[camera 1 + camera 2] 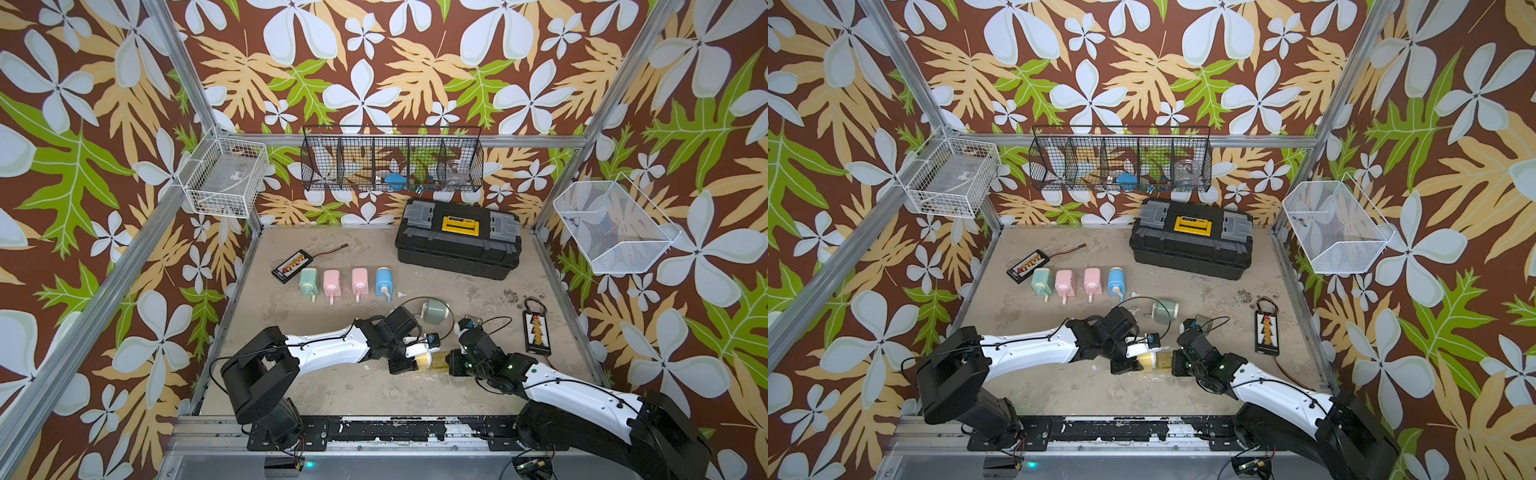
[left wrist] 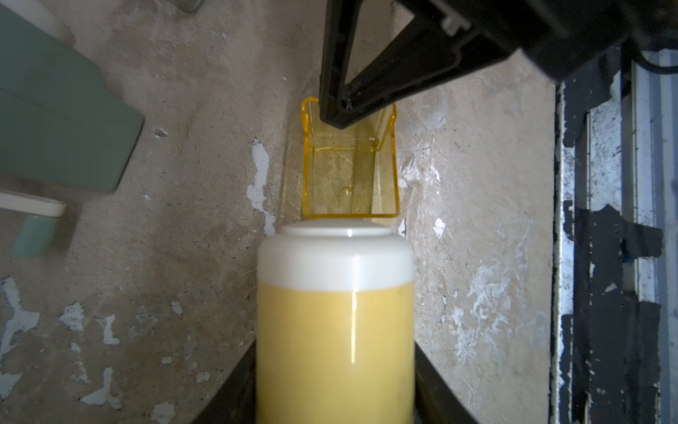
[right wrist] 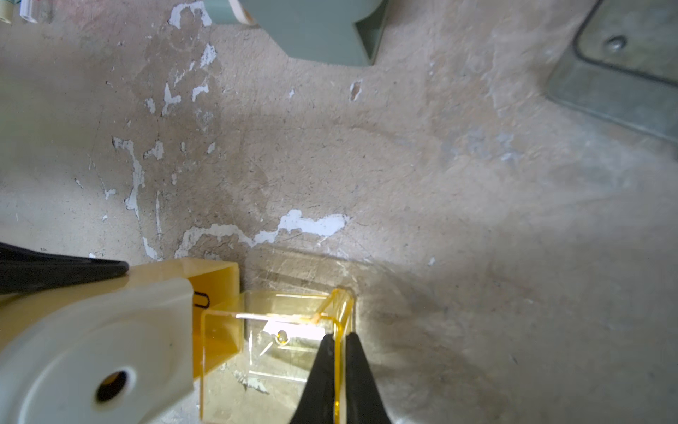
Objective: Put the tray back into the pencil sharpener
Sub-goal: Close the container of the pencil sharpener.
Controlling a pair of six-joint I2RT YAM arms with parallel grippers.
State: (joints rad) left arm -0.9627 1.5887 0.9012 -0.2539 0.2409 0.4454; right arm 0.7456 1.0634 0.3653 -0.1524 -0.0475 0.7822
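1. The left gripper (image 1: 417, 358) is clamped tight across the yellow pencil sharpener (image 2: 335, 323). This is a smooth, glossy, round-shouldered body in pale yellow with a cream-white cap, and it lies on its side on the table (image 1: 332, 386). The right wrist view shows a round hole in the cap's face.
2. The right gripper (image 3: 339, 341) is pinched closed on the tray (image 3: 279, 330). Its two black, tapered tips sit on either side of the thin upright end wall farthest from the yellow pencil sharpener.
3. The tray is a clear amber plastic box, open on top, with thin walls whose edges glow orange. Its other end sits at the mouth of the square slot in the yellow pencil sharpener, and most of its length is outside. Whether its floor touches the table cannot be told.
4. Around the yellow pencil sharpener the table is matt beige, scuffed and flecked with white chips.
5. Just behind the yellow pencil sharpener lies a grey-green sharpener (image 1: 434, 312) on its side, satin-finished with a cream end. Near that one is a smoky tray (image 3: 620, 84) of translucent grey plastic.
6. Farther behind the yellow pencil sharpener stands a row of four sharpeners (image 1: 360, 281) — mint, two pink and blue — each with a cream crank.
7. Farthest behind it, by the back wall, sits a black ribbed toolbox (image 1: 457, 245) with a yellow latch.
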